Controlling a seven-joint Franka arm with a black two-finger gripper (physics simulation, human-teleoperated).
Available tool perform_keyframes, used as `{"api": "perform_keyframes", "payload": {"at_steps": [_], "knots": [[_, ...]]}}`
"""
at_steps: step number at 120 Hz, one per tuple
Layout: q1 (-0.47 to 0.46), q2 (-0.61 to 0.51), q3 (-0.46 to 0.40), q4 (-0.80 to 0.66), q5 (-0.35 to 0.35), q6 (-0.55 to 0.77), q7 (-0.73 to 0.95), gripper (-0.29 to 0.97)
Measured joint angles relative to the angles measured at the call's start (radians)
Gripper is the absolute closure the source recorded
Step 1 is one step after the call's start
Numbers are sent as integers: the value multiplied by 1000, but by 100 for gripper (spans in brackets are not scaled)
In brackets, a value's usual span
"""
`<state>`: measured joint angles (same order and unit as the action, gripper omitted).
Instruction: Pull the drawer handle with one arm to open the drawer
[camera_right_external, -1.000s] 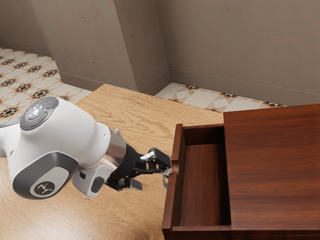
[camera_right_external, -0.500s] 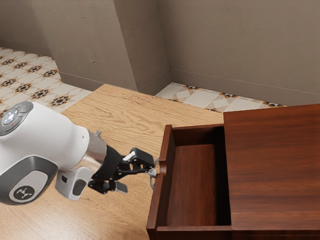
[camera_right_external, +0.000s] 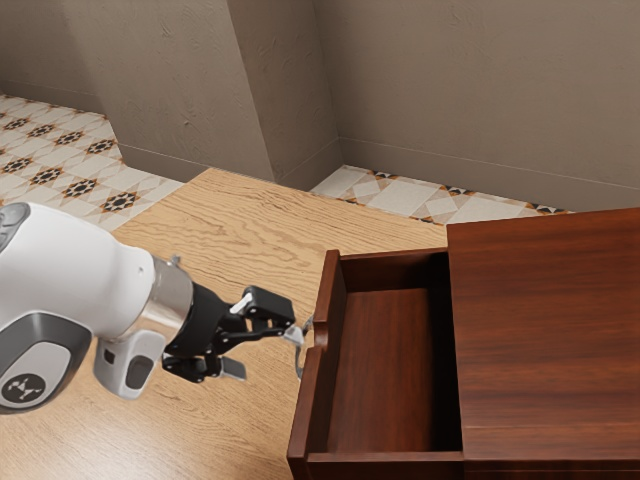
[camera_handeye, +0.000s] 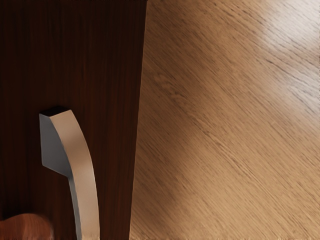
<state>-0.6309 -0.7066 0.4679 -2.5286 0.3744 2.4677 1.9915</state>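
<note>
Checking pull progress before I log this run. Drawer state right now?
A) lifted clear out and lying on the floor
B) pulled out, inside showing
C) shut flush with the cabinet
B: the drawer stands out from the cabinet with its inner floor showing, and the gripper is at the handle on its front.
</note>
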Motion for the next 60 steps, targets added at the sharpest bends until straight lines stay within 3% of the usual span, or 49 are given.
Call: {"api": "perform_keyframes", "payload": {"at_steps": [35,60], "knots": [[-5,-11,-32,69,-1,-56,-8,0],[-5,83,-39,290,-10,-261,-58,0]]}}
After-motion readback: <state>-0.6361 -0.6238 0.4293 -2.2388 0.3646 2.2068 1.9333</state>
